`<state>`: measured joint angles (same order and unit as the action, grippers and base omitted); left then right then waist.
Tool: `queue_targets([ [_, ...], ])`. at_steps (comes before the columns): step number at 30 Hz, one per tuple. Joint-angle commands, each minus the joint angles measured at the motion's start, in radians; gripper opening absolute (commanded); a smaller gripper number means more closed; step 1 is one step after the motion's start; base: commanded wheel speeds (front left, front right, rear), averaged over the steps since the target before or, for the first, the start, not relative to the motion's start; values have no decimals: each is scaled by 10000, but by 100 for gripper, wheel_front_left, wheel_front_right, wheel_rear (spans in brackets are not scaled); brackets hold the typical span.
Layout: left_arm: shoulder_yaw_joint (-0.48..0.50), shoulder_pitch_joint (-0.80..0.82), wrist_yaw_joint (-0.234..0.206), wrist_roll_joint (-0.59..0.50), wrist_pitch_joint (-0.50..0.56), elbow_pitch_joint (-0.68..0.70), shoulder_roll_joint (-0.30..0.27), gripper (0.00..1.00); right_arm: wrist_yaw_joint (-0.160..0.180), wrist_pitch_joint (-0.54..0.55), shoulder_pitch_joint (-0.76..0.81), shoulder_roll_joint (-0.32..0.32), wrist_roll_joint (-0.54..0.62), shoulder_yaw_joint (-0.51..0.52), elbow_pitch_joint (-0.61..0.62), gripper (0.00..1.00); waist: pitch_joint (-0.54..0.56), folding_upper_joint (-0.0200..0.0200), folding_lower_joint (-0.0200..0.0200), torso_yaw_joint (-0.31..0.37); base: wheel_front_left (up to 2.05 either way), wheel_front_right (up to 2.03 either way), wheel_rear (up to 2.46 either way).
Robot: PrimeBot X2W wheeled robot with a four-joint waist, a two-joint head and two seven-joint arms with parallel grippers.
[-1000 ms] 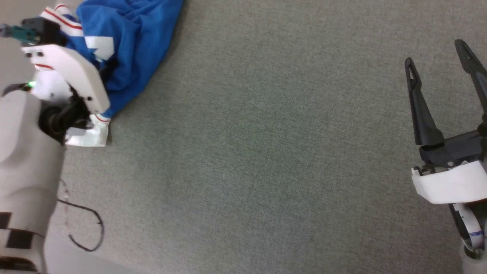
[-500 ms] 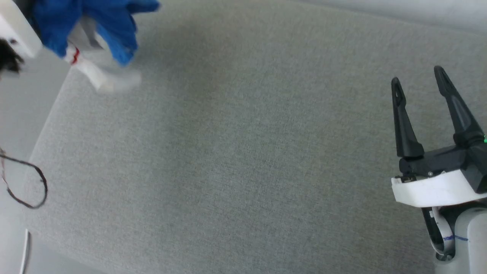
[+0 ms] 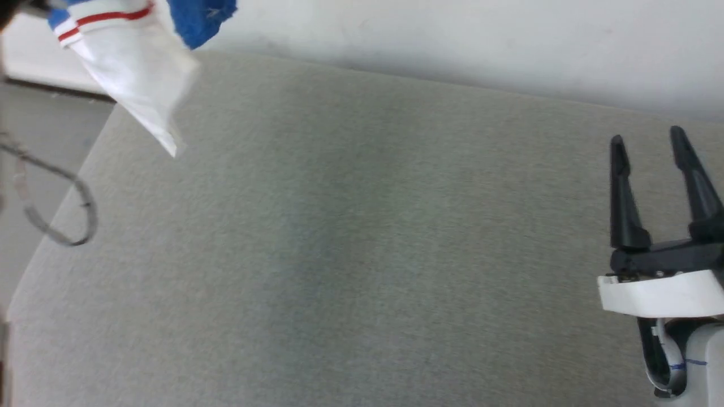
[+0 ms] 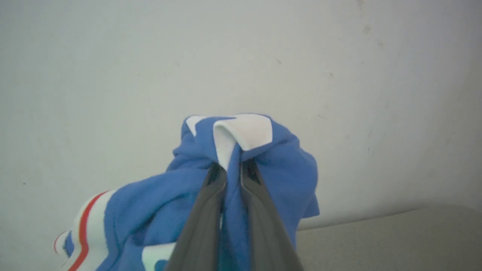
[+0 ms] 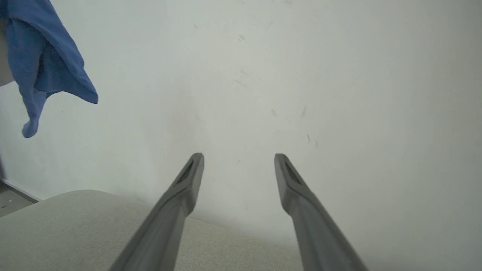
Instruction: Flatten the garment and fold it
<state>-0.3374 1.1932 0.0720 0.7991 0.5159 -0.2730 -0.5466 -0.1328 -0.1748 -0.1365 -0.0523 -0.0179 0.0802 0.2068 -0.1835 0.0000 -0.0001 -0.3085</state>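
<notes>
The garment [image 3: 136, 62], bright blue with a white sleeve and red-striped trim, hangs in the air at the head view's top left, above the grey table [image 3: 362, 254]. In the left wrist view my left gripper [image 4: 233, 169] is shut on a bunched fold of the garment [image 4: 278, 165], blue and white cloth spilling round both fingers. My right gripper [image 3: 647, 144] stands open and empty over the table's right side. In the right wrist view its fingers [image 5: 190, 177] point at the wall, with a blue corner of the garment [image 5: 45, 64] hanging at upper left.
A pale wall [image 3: 452, 39] rises just behind the table's far edge. A dark cable loop [image 3: 62, 209] hangs off the table's left edge, over the floor [image 3: 39, 130].
The head camera has tilted up, bringing the wall into view. The garment has been lifted off the table by my left gripper and now hangs free. The right gripper stays open.
</notes>
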Motion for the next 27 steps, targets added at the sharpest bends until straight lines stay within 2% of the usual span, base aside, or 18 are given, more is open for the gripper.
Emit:
queue_targets([
  [1, -87, 139, -66, 42, 26, 134, 195, 0, 21, -62, 114, 16, -59, 79, -17, 100, 427, 0, 1, 630, 0, 0, 0],
  [8, -594, 172, -476, 373, 422, 1212, 1305, 0, 21, -195, 132, 18, -216, 508, 89, 100, 620, 0, 1, 1640, 0, 0, 0],
  [14, -1194, -385, -757, 281, 145, 1679, 2177, 0, 21, -265, 109, 19, -335, 777, 205, 100, 648, 0, 1, 2618, 0, 0, 0],
  [18, -1848, -1060, -767, -265, -517, 2048, 2594, 0, 21, -328, 144, 19, -416, 1148, 284, 100, 575, 0, 1, 3153, 0, 0, 0],
  [23, -2641, -2327, -1147, -855, -1575, 2065, 3349, 0, 21, -353, 236, 19, -492, 1507, 345, 100, 418, 0, 1, 3621, 0, 0, 0],
  [27, -3485, -3369, -1304, -1598, -2352, 1501, 3537, 0, 21, -363, 311, 20, -552, 1665, 359, 100, 255, 0, 1, 3910, 0, 0, 0],
])
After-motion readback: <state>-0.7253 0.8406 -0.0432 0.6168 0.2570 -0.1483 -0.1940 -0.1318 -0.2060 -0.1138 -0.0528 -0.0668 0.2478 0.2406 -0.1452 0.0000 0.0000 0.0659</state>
